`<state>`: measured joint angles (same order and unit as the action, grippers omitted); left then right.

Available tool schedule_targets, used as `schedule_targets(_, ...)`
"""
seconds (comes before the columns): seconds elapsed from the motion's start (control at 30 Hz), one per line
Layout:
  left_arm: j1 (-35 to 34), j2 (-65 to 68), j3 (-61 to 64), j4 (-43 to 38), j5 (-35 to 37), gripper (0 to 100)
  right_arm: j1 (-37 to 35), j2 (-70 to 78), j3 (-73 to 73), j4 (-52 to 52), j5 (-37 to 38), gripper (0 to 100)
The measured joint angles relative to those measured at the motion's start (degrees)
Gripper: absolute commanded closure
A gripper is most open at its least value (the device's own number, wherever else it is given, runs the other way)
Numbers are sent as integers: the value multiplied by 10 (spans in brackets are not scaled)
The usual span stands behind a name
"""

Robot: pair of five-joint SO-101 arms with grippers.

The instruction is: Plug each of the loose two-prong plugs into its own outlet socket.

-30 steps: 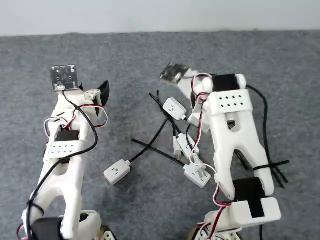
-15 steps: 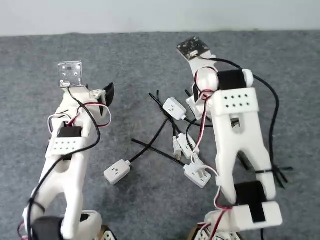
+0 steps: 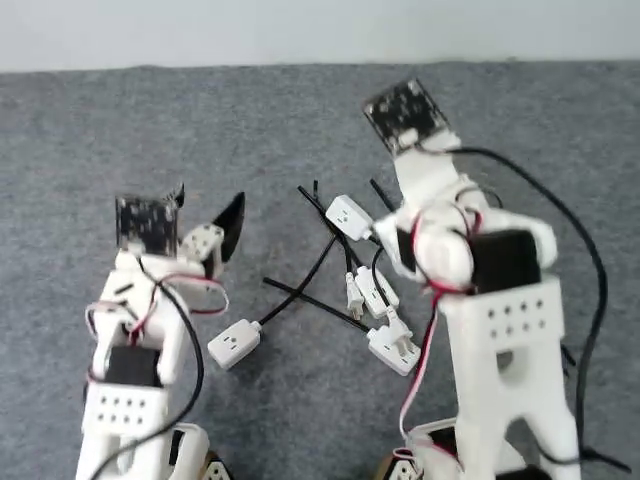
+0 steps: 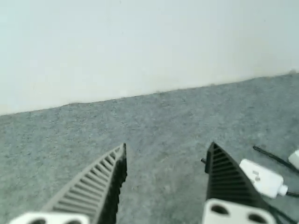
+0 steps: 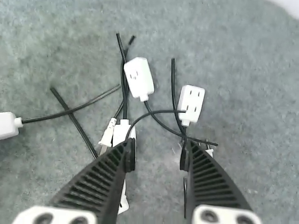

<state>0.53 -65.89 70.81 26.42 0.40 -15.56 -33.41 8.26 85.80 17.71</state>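
Several white outlet sockets on black cords lie tangled mid-table: one socket [image 3: 349, 216] at the back, one socket [image 3: 234, 344] to the front left, another socket [image 3: 394, 349] to the front right. A loose two-prong plug [image 3: 352, 291] lies beside a fourth socket [image 3: 376, 290]. My right gripper [image 5: 158, 144] hangs open above the tangle, with the plug [image 5: 108, 132] just outside one finger and two sockets [image 5: 138, 78] [image 5: 191, 99] beyond its tips. My left gripper [image 3: 207, 215] is open and holds nothing, left of the cords; a socket [image 4: 261, 177] shows past one finger.
Grey carpet [image 3: 260, 120] covers the table up to a pale wall [image 4: 149, 42] at the back. Loose black cord ends [image 3: 310, 195] stick out behind the sockets. A black cable [image 3: 590, 270] loops off the right arm.
Both arms have lifted higher above the table. The right arm's wrist turned and lifted over the cords. The sockets and plug have not moved.
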Motion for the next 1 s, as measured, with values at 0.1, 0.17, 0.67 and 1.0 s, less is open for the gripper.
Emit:
schedule_targets(0.1, 1, -78, 41, 43, -16, 732, -2, -76, 94, -44, 0, 829)
schedule_targets(0.17, 2, -128, 63, 75, -19, 732, 1, -133, 160, -78, 0, 829)
schedule_targets(0.67, 4, -370, 226, 246, -92, 732, 4, -582, 631, -279, 0, 829)
schedule_targets(1.0, 5, -370, 256, 246, -126, 732, 62, -693, 833, -353, 0, 829)
